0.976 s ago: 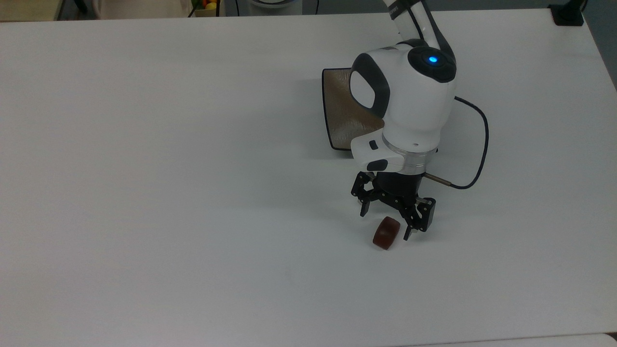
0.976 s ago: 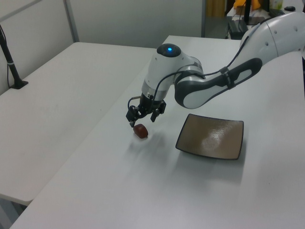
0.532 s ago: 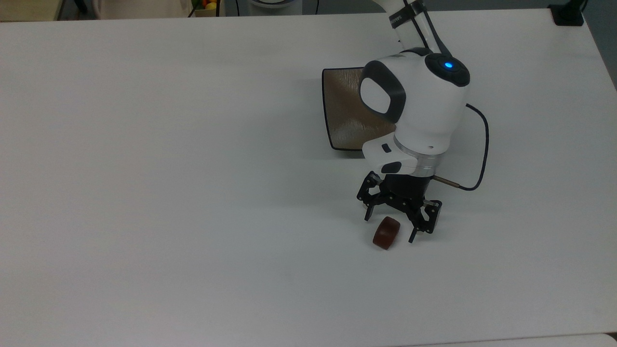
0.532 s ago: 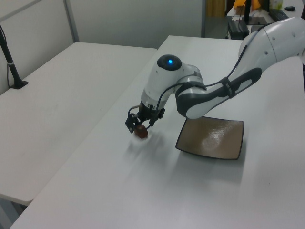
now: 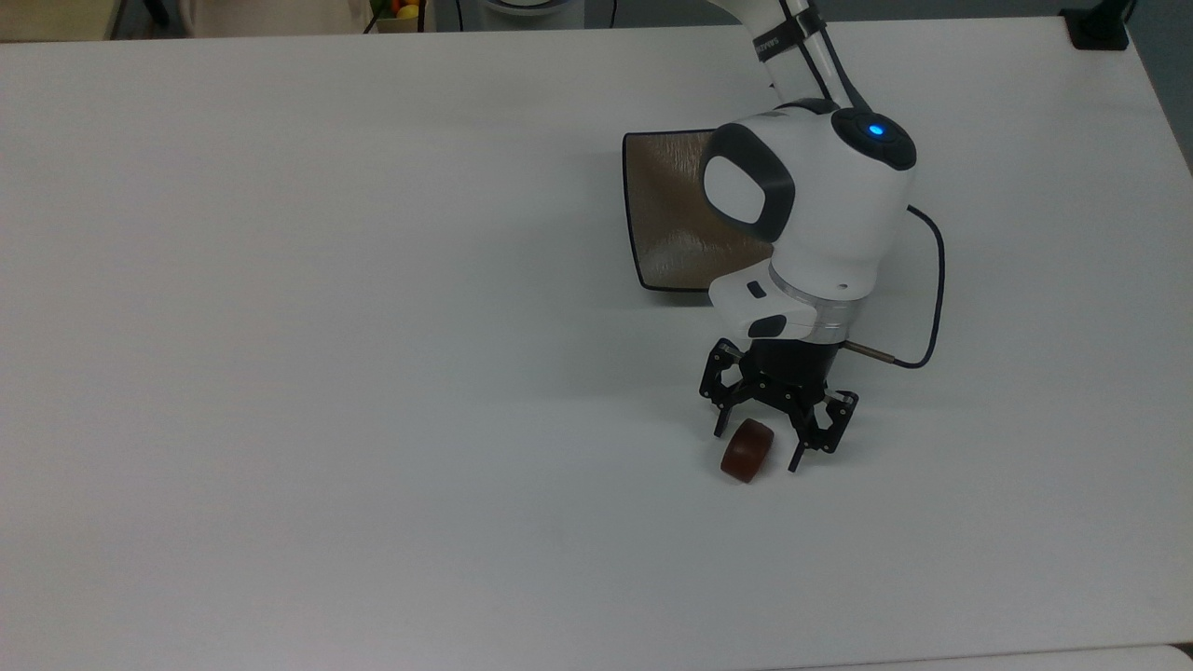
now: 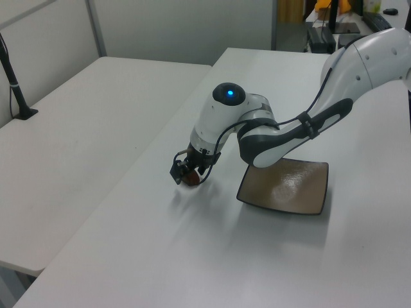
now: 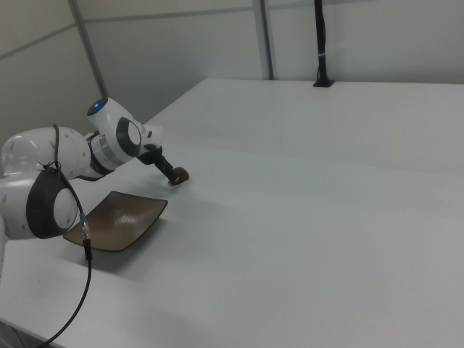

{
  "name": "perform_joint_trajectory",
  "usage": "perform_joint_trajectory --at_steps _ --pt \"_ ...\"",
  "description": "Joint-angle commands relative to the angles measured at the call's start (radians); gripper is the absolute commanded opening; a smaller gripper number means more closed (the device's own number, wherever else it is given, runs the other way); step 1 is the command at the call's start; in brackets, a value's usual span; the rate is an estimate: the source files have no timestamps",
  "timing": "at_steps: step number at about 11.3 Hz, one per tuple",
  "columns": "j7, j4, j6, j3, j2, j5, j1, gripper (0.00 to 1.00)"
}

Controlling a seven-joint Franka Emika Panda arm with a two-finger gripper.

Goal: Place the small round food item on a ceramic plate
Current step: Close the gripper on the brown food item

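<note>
Grasp step: black two-finger gripper spread open astride the glossy reddish-brown stubby cylinder near the square taupe ceramic plate; next, clamp, lift

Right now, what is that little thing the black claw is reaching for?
Find the square brown plate on the white table. In the top view, below it, the open gripper straddles a small food item: glossy, reddish-brown and stubby, far smaller than the plate.
</note>
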Motion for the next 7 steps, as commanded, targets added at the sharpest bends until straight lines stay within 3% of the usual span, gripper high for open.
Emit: perform_joint_trajectory --at_steps 1,4,7 --pt "0.025 0.016 0.024 -0.012 0.012 -0.023 0.007 0.7" --pt "0.019 0.014 0.024 -0.011 0.012 -0.032 0.007 0.32" --pt "0.015 0.011 0.025 -0.009 0.003 -0.032 0.004 0.22"
